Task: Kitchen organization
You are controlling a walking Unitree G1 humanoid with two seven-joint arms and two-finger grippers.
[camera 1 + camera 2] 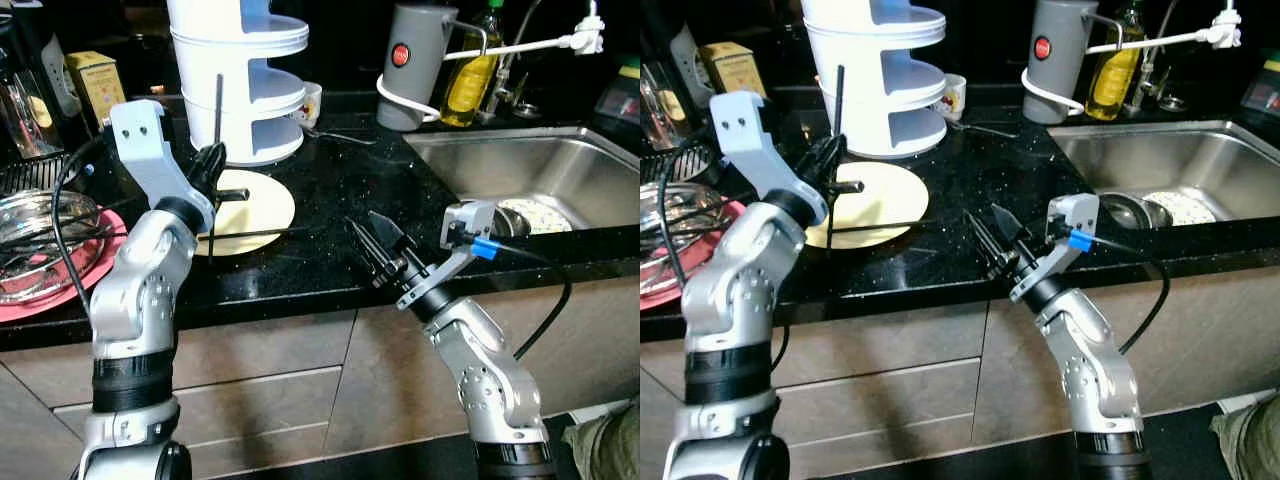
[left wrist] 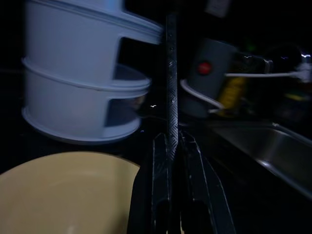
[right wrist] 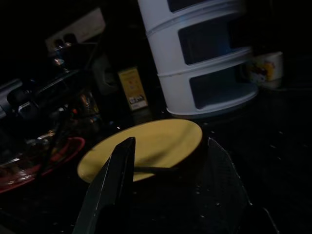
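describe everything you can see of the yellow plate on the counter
The yellow plate is a round, pale yellow, shallow dish with a smooth matte look, maybe plastic or ceramic. It lies flat on the black speckled counter, just in front of the white tiered rack and right of the red tray. It appears to hold no food. The left tool hangs over its left edge; a thin dark stick crosses its surface. Whether anything touches it is unclear.

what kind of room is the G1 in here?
Most likely a home kitchen: a black stone countertop with a stainless sink set into it, cabinet drawers below, and a bottle of oil and a yellow plate on the counter.
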